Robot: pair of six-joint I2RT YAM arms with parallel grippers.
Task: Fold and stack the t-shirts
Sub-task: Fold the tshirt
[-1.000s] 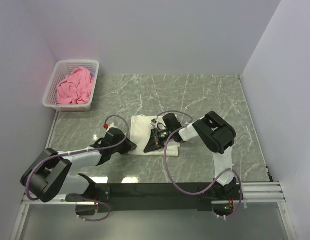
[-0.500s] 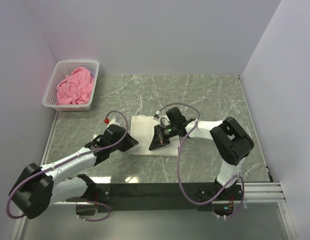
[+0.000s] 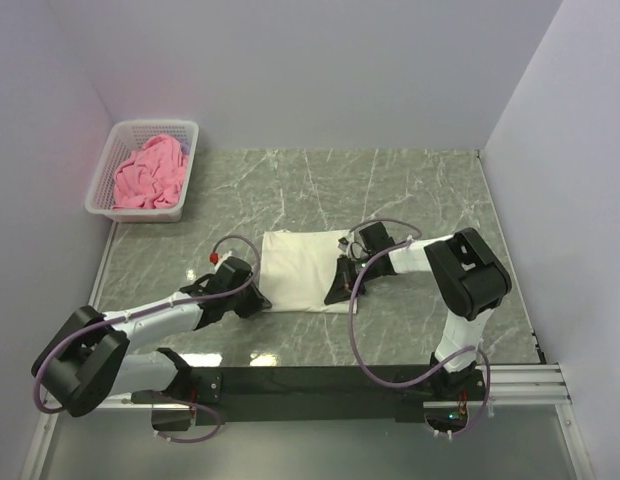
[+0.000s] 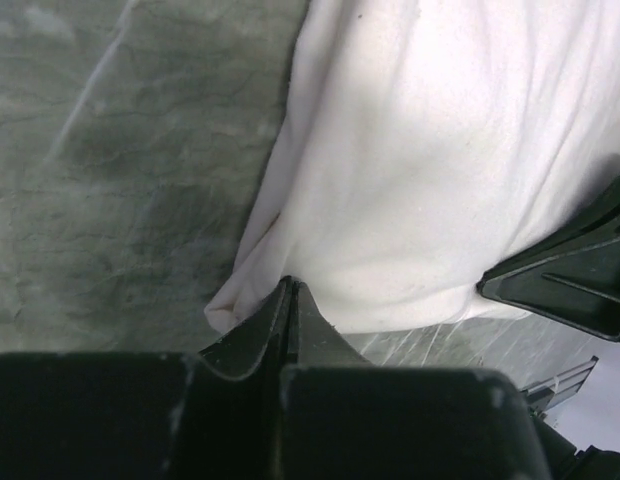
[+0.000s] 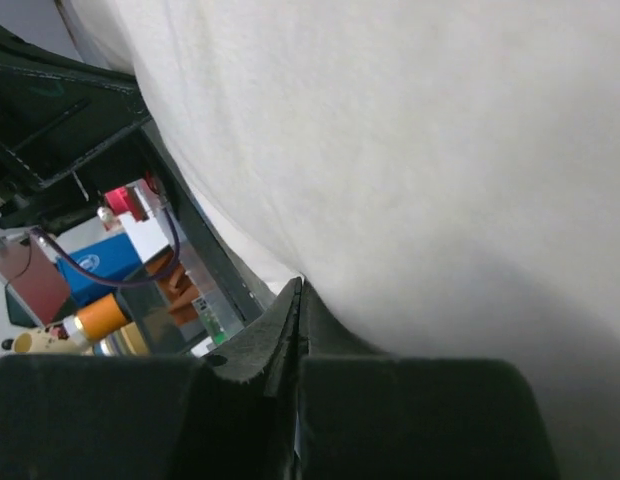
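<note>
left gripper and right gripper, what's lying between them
The folded cream-white t-shirt fills the stretch between the left gripper and right gripper, clearest in the top external view.

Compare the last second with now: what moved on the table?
The right gripper slid right across the folded white t-shirt, from its middle to its right near edge. The left gripper shifted slightly nearer at the shirt's near left corner. Both sets of jaws are shut; no clear pickup or release. Unchanged: the shirt's place, the pink t-shirt in the basket.
</note>
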